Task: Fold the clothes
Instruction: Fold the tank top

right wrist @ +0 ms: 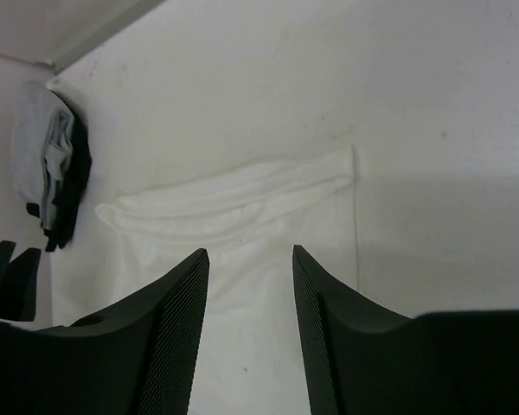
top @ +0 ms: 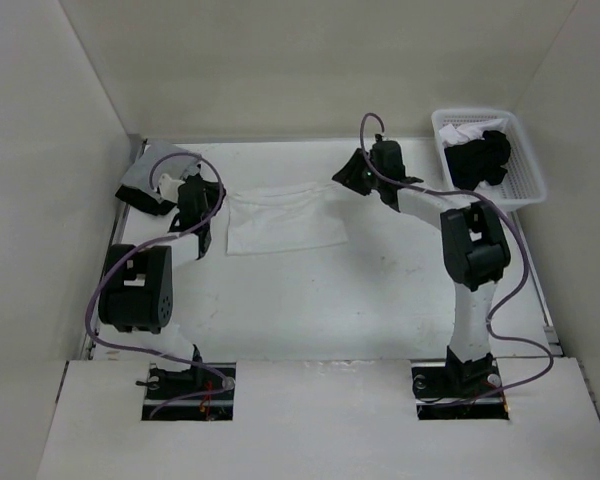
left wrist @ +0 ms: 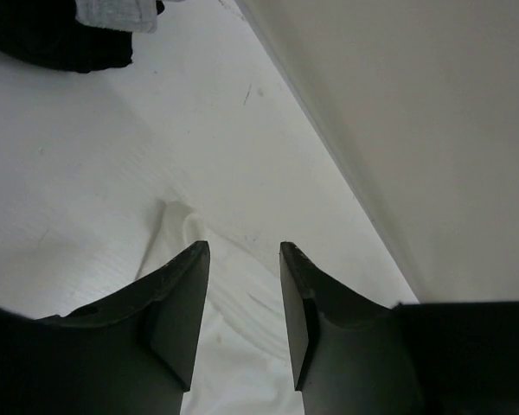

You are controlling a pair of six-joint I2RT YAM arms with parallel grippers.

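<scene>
The clothes (top: 280,222), one white garment, lie flat on the white table between my two arms, with soft creases along the far edge. My left gripper (top: 208,208) hovers at the garment's left end. In the left wrist view it (left wrist: 245,251) is open, and only the white cloth (left wrist: 233,320) shows below the gap. My right gripper (top: 344,178) hangs over the garment's far right corner. In the right wrist view it (right wrist: 251,252) is open too, above the cloth (right wrist: 242,216), holding nothing.
A grey-and-black cloth stack (top: 145,185) lies in the back left corner, also in both wrist views (left wrist: 69,35) (right wrist: 52,173). A white basket (top: 528,170) at the back right holds a black garment (top: 480,158). The back wall (left wrist: 432,130) runs close behind the clothes.
</scene>
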